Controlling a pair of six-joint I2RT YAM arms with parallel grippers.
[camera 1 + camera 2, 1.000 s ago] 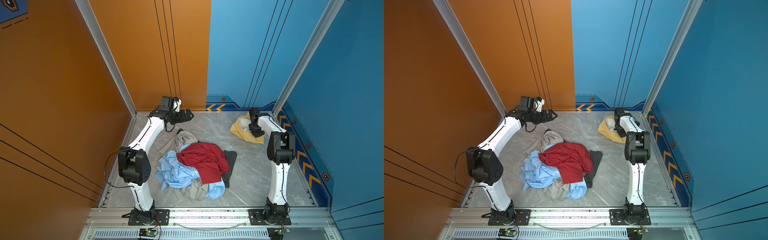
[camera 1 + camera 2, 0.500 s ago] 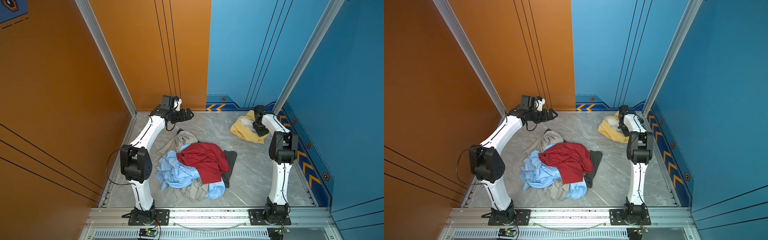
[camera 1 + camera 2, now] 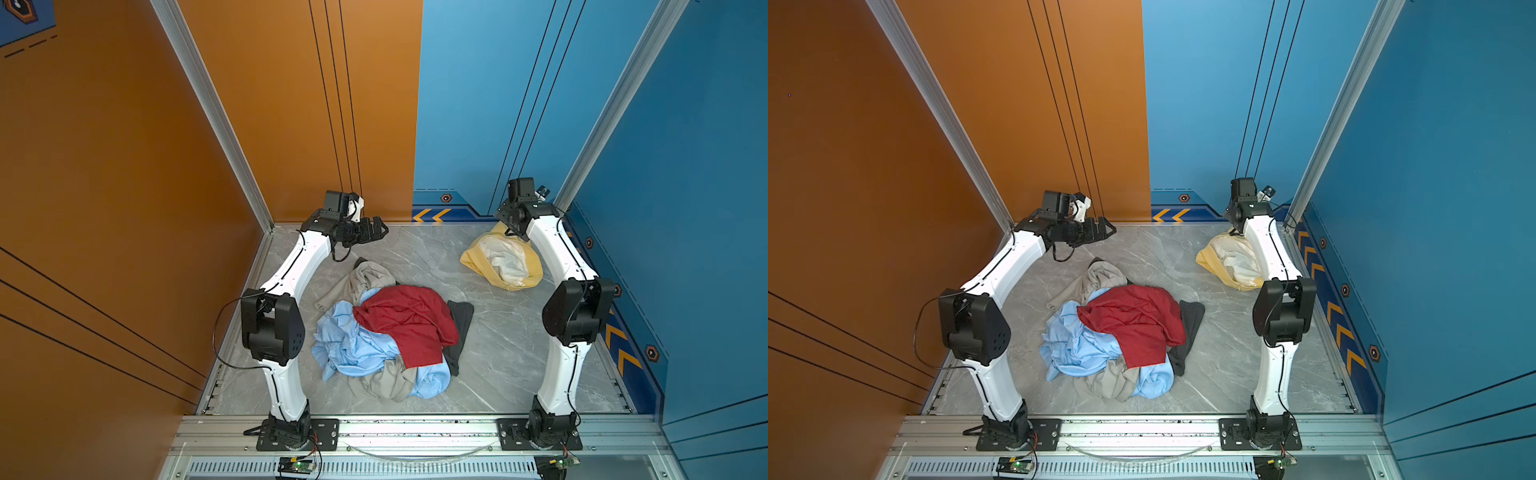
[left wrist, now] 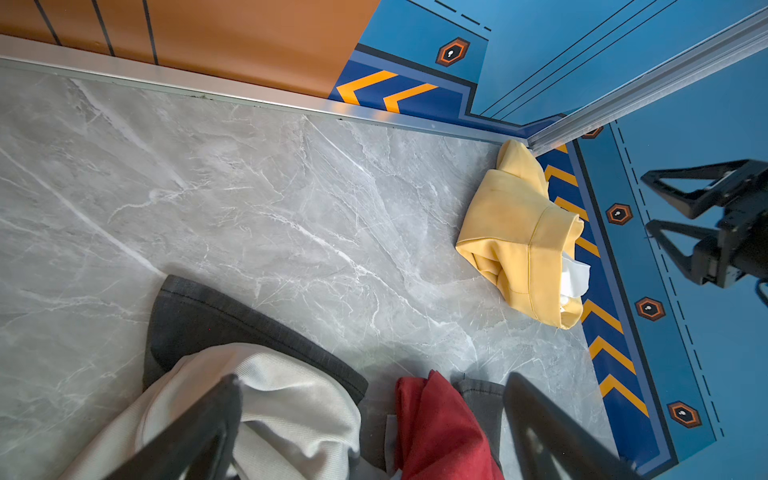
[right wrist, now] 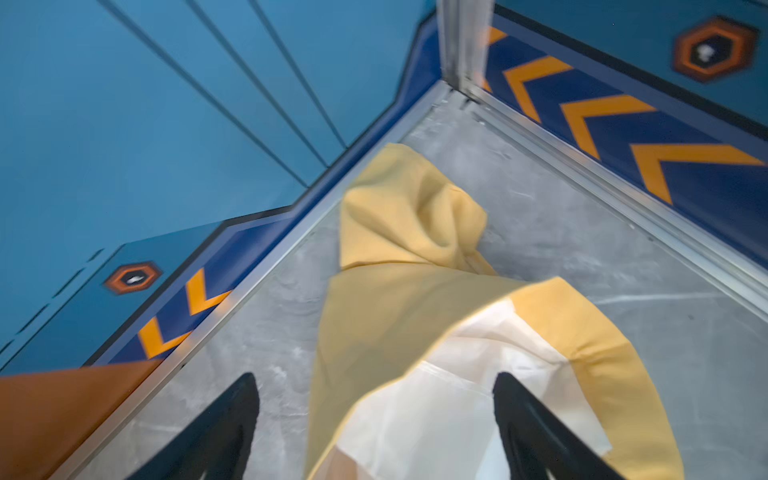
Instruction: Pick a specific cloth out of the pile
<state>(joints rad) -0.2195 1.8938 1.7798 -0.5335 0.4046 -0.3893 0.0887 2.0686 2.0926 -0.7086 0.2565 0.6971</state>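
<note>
Right wrist view is showing the right gripper [image 5: 376, 376] hovering, fingers wide, over the cloth [image 5: 415, 249], lying at two o'clock from the pile [image 3: 390, 332], well apart; left gripper [image 4: 374, 377] is gaping too, empty.

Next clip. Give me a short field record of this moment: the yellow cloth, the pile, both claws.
mustard-yellow cloth: crumpled in the far right corner of the table, white lining showing, apart from the pile
pile: table centre; dark red cloth on top, with light blue garment, beige-grey garment, dark grey garment
right claw: open, raised over the yellow cloth's far end, gripping nothing
left claw: open, empty, raised beyond the pile
task status: yellow cloth lies outside the pile
</note>
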